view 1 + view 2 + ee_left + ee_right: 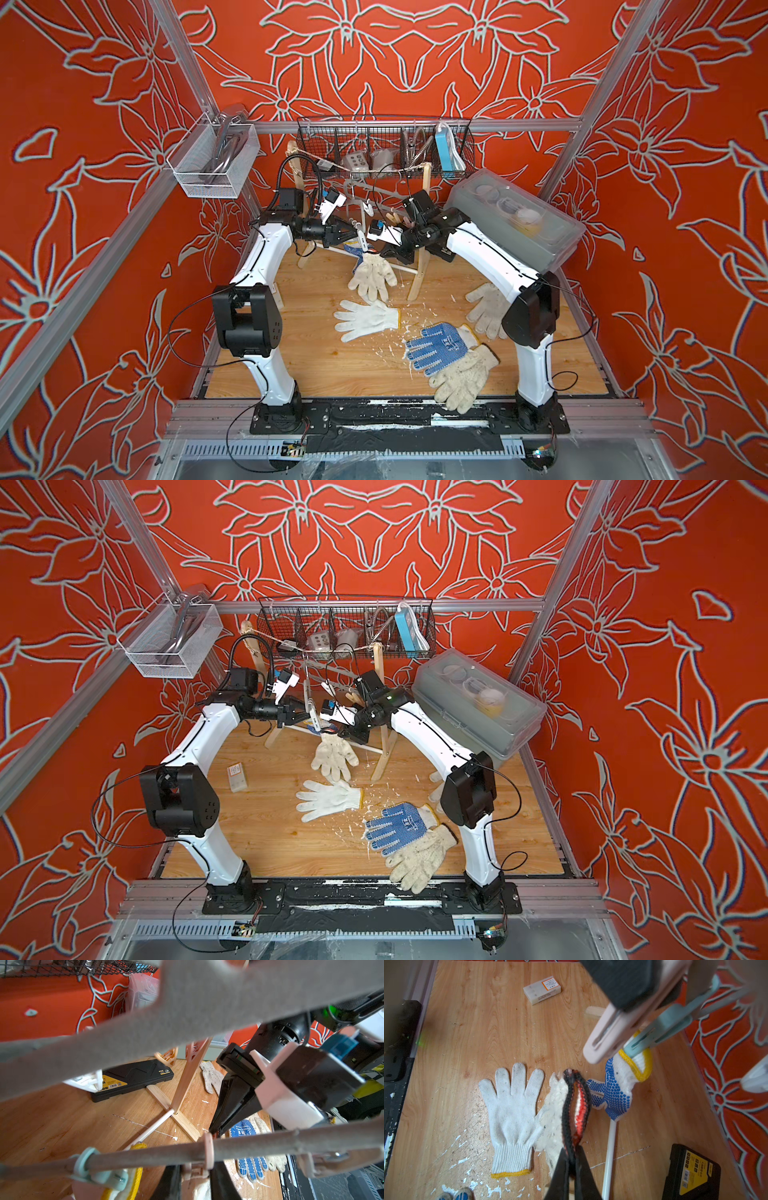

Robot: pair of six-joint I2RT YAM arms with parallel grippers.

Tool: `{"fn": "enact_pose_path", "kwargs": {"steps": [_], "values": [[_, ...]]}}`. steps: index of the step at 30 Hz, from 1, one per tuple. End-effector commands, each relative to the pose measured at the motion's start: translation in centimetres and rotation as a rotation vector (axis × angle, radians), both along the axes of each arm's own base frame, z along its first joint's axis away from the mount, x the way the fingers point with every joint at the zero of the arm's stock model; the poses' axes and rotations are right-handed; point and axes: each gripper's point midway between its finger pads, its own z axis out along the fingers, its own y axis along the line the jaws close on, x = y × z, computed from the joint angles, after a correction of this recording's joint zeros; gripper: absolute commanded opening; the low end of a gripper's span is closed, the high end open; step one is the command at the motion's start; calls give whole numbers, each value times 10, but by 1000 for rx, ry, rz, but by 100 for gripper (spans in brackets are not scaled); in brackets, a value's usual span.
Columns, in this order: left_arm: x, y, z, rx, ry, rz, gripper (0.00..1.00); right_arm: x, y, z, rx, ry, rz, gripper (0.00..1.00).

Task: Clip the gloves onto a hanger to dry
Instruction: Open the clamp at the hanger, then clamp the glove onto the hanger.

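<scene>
1. My right gripper (573, 1154) is clenched on the black-and-red cuff of a speckled glove (554, 1105). The glove hangs fingers-down just under the hanger (207, 1001), over the far middle of the tabletop (311, 365).
2. My left gripper (194, 1172) has a finger on each side of the pink clip (607, 1036) on the hanger's lower bar. I read it as clamped on the clip's handle end, and the clip's mouth sits just above the held cuff.
3. Beside the pink clip, the teal clip (668, 1022) bites the yellow-edged cuff of a clipped dotted glove (614, 1091), which dangles from it.
4. The hanger hangs inside the wooden stand (417, 274) at the far edge.
5. A plain white glove (368, 320) lies flat mid-table with its fingers toward the left edge.
6. A flat dotted glove (436, 347) lies dots-up towards the near right corner. It overlaps a soiled glove (461, 380) whose fingers reach over the near edge.
7. One more glove (484, 309) lies near the right edge, partly hidden behind my right arm.
8. A black case (133, 1078) lies near the far right corner by the stand's foot, and a small white box (237, 777) sits near the left edge
</scene>
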Motion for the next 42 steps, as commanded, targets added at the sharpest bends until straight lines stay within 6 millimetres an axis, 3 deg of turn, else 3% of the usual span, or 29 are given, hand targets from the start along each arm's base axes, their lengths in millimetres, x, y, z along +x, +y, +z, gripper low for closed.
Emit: {"fn": "enact_pose_path", "kwargs": {"steps": [1,12,24,35,42], "values": [[-13,-3,11,-24,-33,-34,19,-6,11,4,15,10,54,0],[-14,-9,8,-32,-15,-49,18,1,26,6,12,-20,50,0],[-18,-9,7,-32,-8,-51,18,15,30,23,50,-46,-24,0],[-18,-9,3,-16,-15,-41,17,10,33,51,138,-49,-30,0],[-17,-7,-4,5,-20,-26,16,10,33,59,172,-40,-63,0]]}}
